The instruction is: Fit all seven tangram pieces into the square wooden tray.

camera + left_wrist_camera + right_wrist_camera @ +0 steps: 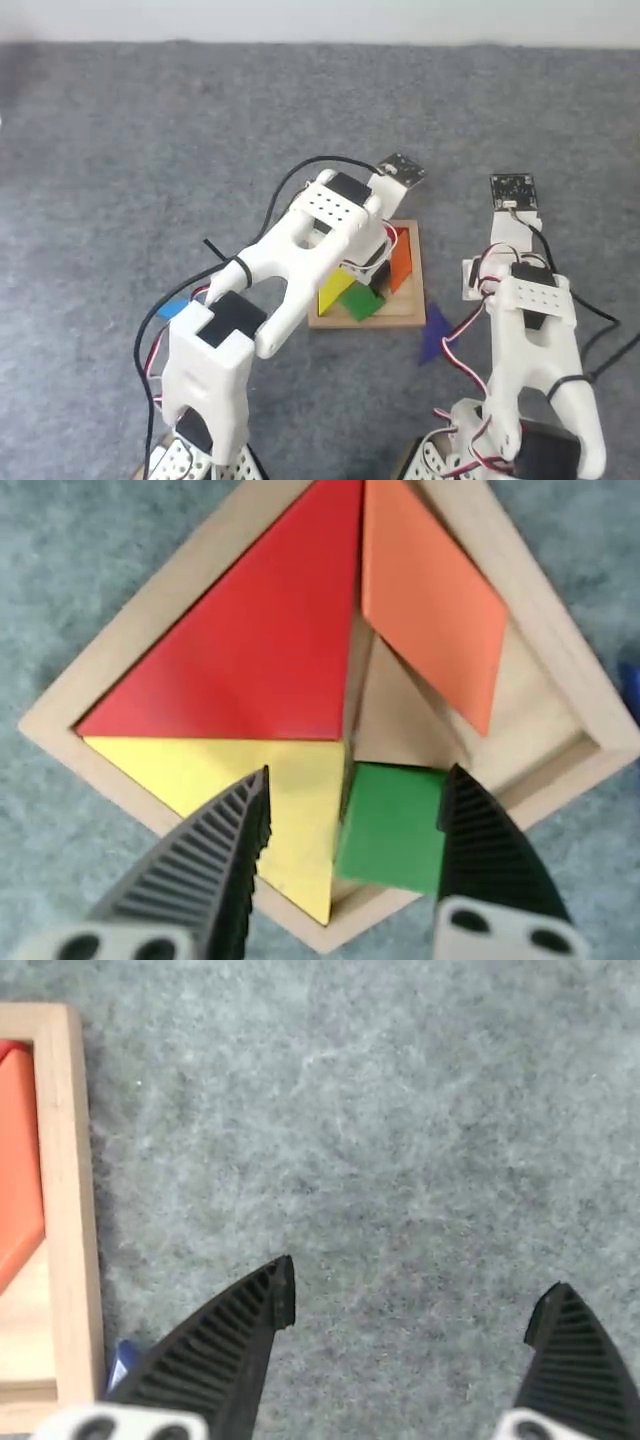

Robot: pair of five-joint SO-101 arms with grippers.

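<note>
**Left arm over a half-filled tray**

The wooden tray [395,318] sits just below the centre of the high view. It holds a red triangle [250,650], an orange parallelogram [430,610], a yellow triangle [300,810] and a green piece [395,825]. The left gripper [358,780] hangs above the green piece, fingers apart. A dark blue piece [435,332] lies on the grey counter [150,150] just right of the tray. The right gripper [420,1280] hovers over the counter, fingers wide apart.

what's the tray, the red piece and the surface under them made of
Tray: pale bare wood, faint grain on the rim. Red piece: smooth matte coat, probably painted wood. Surface underneath: hard mottled grey countertop, like stone or laminate.
</note>
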